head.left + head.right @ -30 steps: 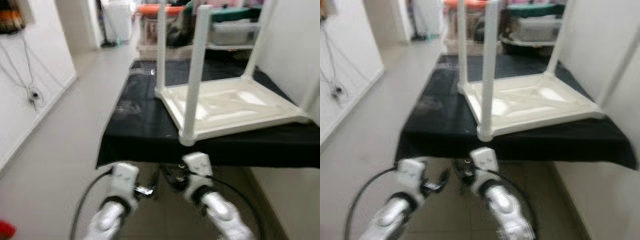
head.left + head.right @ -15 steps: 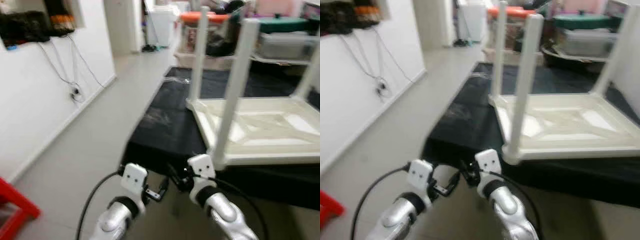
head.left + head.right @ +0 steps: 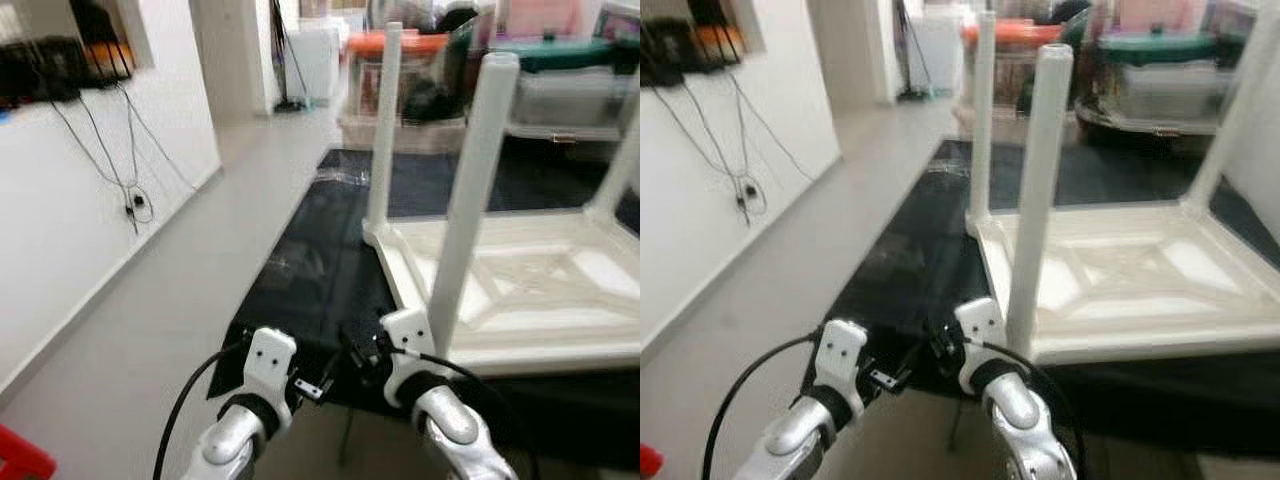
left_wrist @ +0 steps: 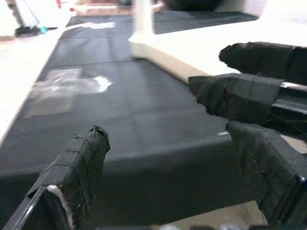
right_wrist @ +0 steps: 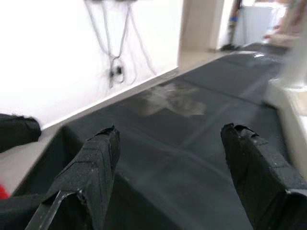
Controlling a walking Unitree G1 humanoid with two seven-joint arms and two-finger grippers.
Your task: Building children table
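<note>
A white plastic children's table (image 3: 520, 290) lies upside down on a surface under a black cloth (image 3: 320, 270). Its legs point up, one near leg (image 3: 470, 190) right before me and a far leg (image 3: 385, 120) behind it. Both arms are held low at the cloth's front edge, fingers turned toward each other. My left gripper (image 4: 175, 167) is open with nothing between its fingers (image 4: 81, 163). My right gripper (image 5: 177, 163) is open too, and bare cloth lies beyond it. Black fingers of the right gripper (image 4: 240, 96) cross the left wrist view, close to the white table's rim.
A white wall with hanging cables (image 3: 130, 150) runs along the left. A pale floor aisle (image 3: 180, 300) lies between it and the cloth-covered surface. Storage boxes (image 3: 400, 80) stand at the back. A red object (image 3: 20, 465) sits at the lower left.
The whole picture has shifted, so the camera has moved; the upturned table now looks nearer. Both arms keep the same low pose with fingers apart.
</note>
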